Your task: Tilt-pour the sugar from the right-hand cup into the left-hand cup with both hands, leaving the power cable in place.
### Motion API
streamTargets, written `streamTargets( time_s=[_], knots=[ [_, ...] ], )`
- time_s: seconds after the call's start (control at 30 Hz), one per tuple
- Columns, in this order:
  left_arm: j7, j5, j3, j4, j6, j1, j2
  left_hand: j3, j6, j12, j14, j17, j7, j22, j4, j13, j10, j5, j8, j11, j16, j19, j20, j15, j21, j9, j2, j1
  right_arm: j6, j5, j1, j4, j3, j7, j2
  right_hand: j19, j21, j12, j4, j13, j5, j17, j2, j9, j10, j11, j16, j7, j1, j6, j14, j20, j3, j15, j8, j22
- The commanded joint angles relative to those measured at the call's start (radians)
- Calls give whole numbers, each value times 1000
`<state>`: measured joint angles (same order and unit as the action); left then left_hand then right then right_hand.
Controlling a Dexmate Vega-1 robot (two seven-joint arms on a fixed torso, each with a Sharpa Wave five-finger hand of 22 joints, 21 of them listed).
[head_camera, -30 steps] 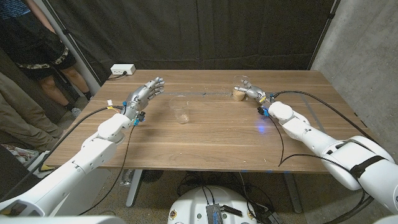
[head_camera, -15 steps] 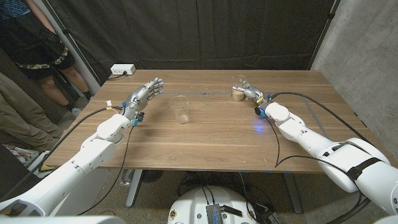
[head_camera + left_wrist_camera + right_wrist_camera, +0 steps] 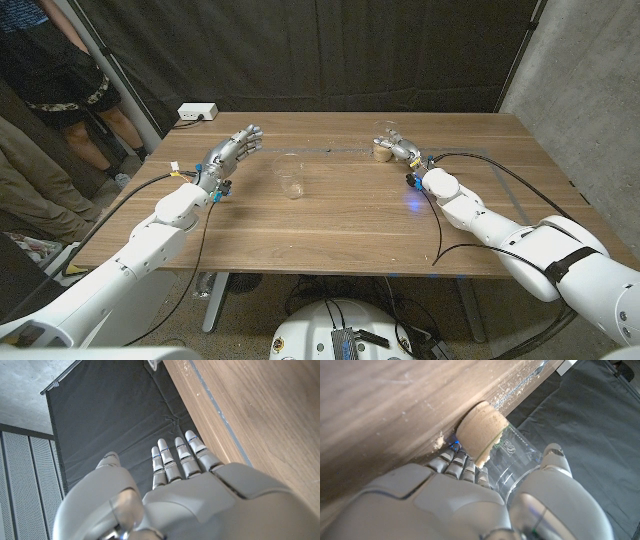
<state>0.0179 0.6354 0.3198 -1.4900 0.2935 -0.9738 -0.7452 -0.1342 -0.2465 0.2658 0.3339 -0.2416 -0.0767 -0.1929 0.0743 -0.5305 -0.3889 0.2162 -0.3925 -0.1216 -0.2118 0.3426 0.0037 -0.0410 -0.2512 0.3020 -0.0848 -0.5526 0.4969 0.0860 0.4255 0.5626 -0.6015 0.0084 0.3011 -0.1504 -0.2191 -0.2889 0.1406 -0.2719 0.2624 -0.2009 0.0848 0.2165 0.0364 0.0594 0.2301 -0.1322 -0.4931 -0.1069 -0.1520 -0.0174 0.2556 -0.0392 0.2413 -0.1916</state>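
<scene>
**At the far right of the table: my fingers around the sugar cup**

On the wooden table, the largest thing before me, my two arms reach in from the near corners. My left hand hovers beside the table's left edge, fingers straight and apart, holding nothing. My right hand is open around the sugar cup, not yet closed on it at the far right, fingers on one side of its wall and thumb on the other; the cup stands on the table. The empty cup stands well apart from it, nearer the middle, closer to my left hand. A white power block sits at the far left corner.

I judge the sugar cup to be thin clear plastic: light, slick and easily crushed, so I would hold it mid-wall, above the sugar, with gentle pressure. The empty cup should tip at a nudge and wants steadying low down.

The right wrist view shows what the head view cannot: the sugar packed in the cup's base, and loose grains on the wood beside it.
</scene>
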Motion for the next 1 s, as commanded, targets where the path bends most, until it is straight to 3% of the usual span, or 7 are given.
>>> streamTargets(
  time_s=[0.03, 0.2, 0.6, 1.0],
  knots=[
    [9, -6, 9, 10, -5, 19, 10, -4, -10, 0, 10, -1, -3, -4, -4, -4, -10, -1, -4, 3, -2, -1, 2, -89, 1, 0, -1, -4, 76, 12, -27, -133, 6, -56, -49, -59, -7, -24, 0, -16, -4, -11, -16, 8, 22, 13, 14, -18, -19, 18, -36, -30, 12, -103, 15, -1],
    [8, -10, 12, 14, -12, 28, 14, -4, -9, 0, 10, -1, -2, -4, -4, -5, -8, -1, -4, 2, -2, -1, 2, -89, 2, 0, -1, -3, 98, 15, -20, -139, 9, -82, -52, -75, -11, -42, 1, -29, -5, -19, -25, 13, 41, 24, 21, -31, -28, 36, -57, -22, 18, -116, 27, -2],
    [13, -16, 15, 23, -8, 37, 22, -4, -12, 0, 12, -1, -2, -4, -4, -5, -11, -1, -5, 6, -3, -1, 1, -90, 2, 0, -2, -3, 149, 15, -5, -142, 9, -123, -53, -128, -28, -130, -1, -93, -9, -58, -56, 45, 137, 63, 56, -67, -53, 111, -149, 23, 29, -174, 85, -8],
    [-8, -20, 14, 15, -8, 24, 28, -5, -13, 0, 14, 0, -3, -4, -7, -5, -12, 0, -5, 1, -3, 0, 2, -90, 3, 0, 0, -5, 176, 15, 16, -104, 16, -136, -39, -145, -31, -189, 3, -145, -14, -80, -66, 71, 182, 79, 62, -71, -73, 145, -182, 37, 32, -182, 122, -11]
  ],
)
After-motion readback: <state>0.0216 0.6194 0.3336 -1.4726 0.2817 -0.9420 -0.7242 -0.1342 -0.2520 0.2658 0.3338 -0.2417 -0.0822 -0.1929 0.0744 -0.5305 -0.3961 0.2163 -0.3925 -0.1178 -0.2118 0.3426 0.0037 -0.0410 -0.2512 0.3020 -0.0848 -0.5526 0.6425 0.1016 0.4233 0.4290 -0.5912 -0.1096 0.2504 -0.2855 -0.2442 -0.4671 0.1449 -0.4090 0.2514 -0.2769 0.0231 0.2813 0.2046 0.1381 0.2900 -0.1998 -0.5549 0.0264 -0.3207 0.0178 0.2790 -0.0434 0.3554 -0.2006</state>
